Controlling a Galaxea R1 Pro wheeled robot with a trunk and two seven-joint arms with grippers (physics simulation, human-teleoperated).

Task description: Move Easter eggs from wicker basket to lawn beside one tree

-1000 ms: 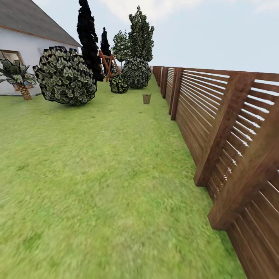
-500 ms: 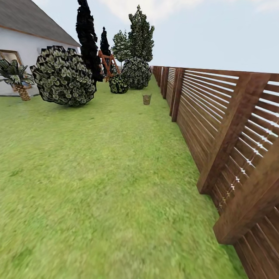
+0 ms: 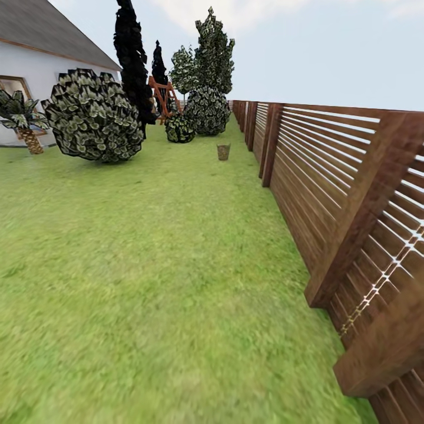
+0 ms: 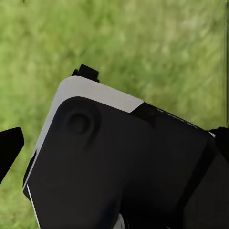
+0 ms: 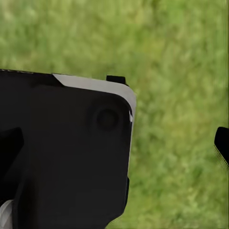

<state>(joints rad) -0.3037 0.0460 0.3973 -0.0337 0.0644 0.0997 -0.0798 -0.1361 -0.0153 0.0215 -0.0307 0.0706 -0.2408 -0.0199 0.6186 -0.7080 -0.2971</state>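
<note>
The wicker basket [image 3: 223,151] stands small and far off on the lawn [image 3: 153,265], close to the wooden fence [image 3: 330,182]. Whatever it holds is too distant to make out, so the Easter eggs are hidden. A tall blackish tree [image 3: 132,59] rises behind a round bush, its trunk hidden. In the left wrist view my left gripper [image 4: 114,143] is open over grass, its dark fingertips [image 4: 9,148] at the picture's edges and the robot's dark body between them. In the right wrist view my right gripper [image 5: 114,143] is open above grass too, with both fingertips [image 5: 222,143] showing.
The slatted fence runs along the whole right side, its posts close by. A big round bush [image 3: 94,116], smaller bushes [image 3: 179,128], a palm [image 3: 22,121] and the white house [image 3: 35,70] lie to the left. A leafy tall tree [image 3: 213,53] stands at the far end.
The whole view has slid forward along the fence: the near posts pass lower and rightward, the bush and palm drift left. The basket keeps its place in the picture.
</note>
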